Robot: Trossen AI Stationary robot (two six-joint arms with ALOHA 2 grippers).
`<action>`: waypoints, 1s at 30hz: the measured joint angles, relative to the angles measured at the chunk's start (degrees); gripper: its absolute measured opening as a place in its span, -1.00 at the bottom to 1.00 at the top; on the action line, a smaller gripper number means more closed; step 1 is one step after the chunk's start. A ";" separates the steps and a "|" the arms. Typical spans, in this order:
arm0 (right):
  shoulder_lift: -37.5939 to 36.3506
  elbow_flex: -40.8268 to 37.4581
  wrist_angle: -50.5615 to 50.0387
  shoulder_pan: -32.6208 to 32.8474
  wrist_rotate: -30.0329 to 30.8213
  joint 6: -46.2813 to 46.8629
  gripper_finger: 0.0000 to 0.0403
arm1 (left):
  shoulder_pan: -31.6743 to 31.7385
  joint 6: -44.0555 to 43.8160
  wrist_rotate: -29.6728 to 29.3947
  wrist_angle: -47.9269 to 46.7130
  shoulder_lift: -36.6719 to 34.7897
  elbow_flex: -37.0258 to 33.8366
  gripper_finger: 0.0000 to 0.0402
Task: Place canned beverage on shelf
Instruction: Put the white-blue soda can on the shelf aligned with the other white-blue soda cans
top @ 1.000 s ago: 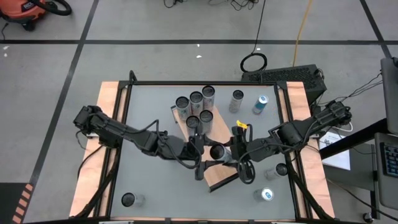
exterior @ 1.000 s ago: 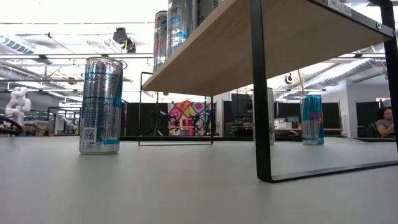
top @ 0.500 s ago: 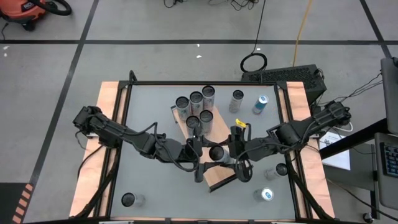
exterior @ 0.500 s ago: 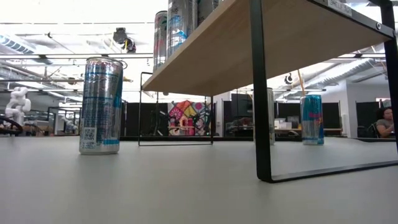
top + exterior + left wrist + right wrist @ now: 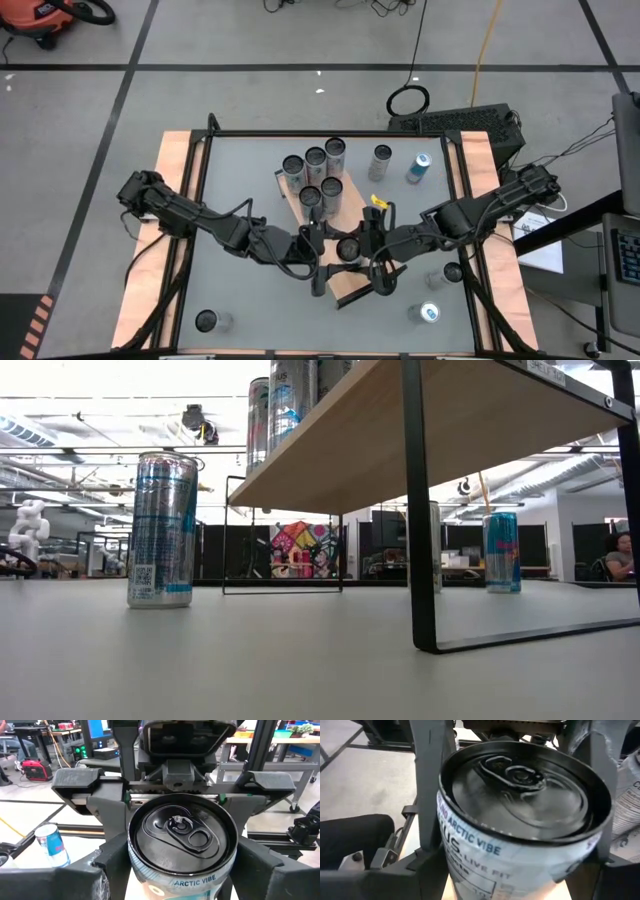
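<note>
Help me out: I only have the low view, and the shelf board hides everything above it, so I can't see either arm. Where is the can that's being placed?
Observer: The can is upright over the shelf, between the two arms, at the end away from the other cans.
Operator: Which arm has it?
Observer: The left gripper. In its wrist view, its fingers are against both sides of the can. The right gripper meets the can from the opposite side.
Operator: How crowded is the shelf?
Observer: Five cans stand clustered at its other end. The board around the held can is bare.
</note>
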 joint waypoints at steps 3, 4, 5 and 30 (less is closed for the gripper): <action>0.02 0.00 0.04 0.00 -0.05 -0.04 0.34 | 0.00 -0.07 0.01 -0.42 0.00 0.00 0.31; 0.02 0.00 -0.03 0.00 -0.08 -0.07 0.32 | 0.00 -0.05 -0.01 -0.59 0.00 0.00 0.31; 0.02 0.00 -0.06 0.00 -0.07 -0.10 0.28 | 0.02 -0.02 -0.02 -0.69 0.00 0.00 0.31; -5.01 -3.44 -0.93 2.70 -4.41 -9.55 0.00 | -3.76 1.65 -3.72 -1.05 -1.33 0.02 0.75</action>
